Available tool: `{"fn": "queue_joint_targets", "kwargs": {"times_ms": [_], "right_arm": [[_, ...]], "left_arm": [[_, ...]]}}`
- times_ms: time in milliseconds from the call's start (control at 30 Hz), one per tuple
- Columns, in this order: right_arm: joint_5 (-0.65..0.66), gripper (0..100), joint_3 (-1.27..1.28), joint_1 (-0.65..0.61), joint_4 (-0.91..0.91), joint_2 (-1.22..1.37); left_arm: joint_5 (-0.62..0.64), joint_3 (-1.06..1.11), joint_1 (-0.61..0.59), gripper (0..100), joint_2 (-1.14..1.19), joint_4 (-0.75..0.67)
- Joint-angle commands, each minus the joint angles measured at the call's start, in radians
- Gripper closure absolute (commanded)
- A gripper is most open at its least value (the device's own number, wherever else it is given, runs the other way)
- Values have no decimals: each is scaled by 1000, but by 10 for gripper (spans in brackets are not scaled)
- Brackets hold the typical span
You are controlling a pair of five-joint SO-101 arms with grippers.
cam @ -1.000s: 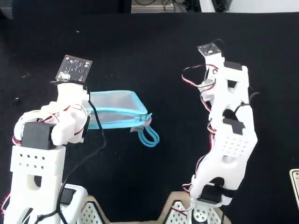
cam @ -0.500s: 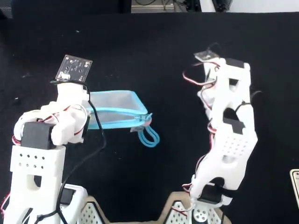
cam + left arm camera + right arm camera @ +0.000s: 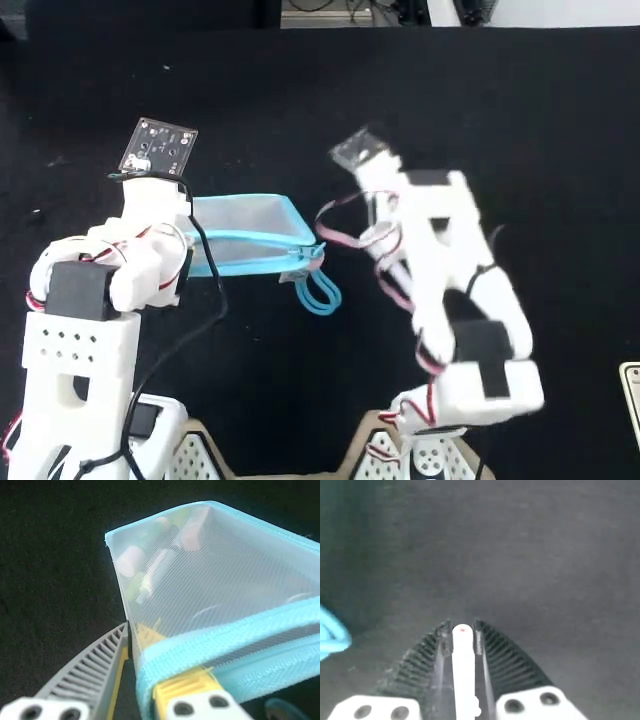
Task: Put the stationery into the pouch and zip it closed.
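A translucent pouch [image 3: 250, 232] with light blue trim and a blue loop strap [image 3: 318, 291] lies left of centre on the black table. My left gripper [image 3: 134, 636] is shut on the pouch's [image 3: 210, 580] end by the zipper band; blurred stationery shows through the mesh wall. My left arm [image 3: 140, 255] stands over the pouch's left end. My right gripper [image 3: 462, 628] is shut on a thin white pen [image 3: 463, 660] with a red-dotted tip, above bare black cloth. A bit of the blue strap [image 3: 330, 632] shows nearby. My right arm [image 3: 430, 250] leans toward the pouch's right end.
The black cloth table [image 3: 500, 120] stretches open to the back and right. A small pale object [image 3: 632, 390] sits at the right edge. Both arm bases stand at the front edge.
My right arm has swung left and lower, from upright at the right to close beside the pouch's zipper end. The left arm and the pouch have kept still.
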Motion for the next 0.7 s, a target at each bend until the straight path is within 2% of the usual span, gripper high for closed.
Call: {"fn": "queue_joint_targets", "kwargs": {"times_ms": [0,100,467,667], "right_arm": [[2,900,156,-81,-64,-140],[2,841,193,-101,-64,-153],[6,841,257,-92,-66,-154],[14,843,318,-40,-196,-153]], "left_arm": [[-8,18,-2,968,8,2],[-8,18,-2,969,8,3],[-8,18,-2,970,8,5],[-8,18,-2,970,8,5]]}}
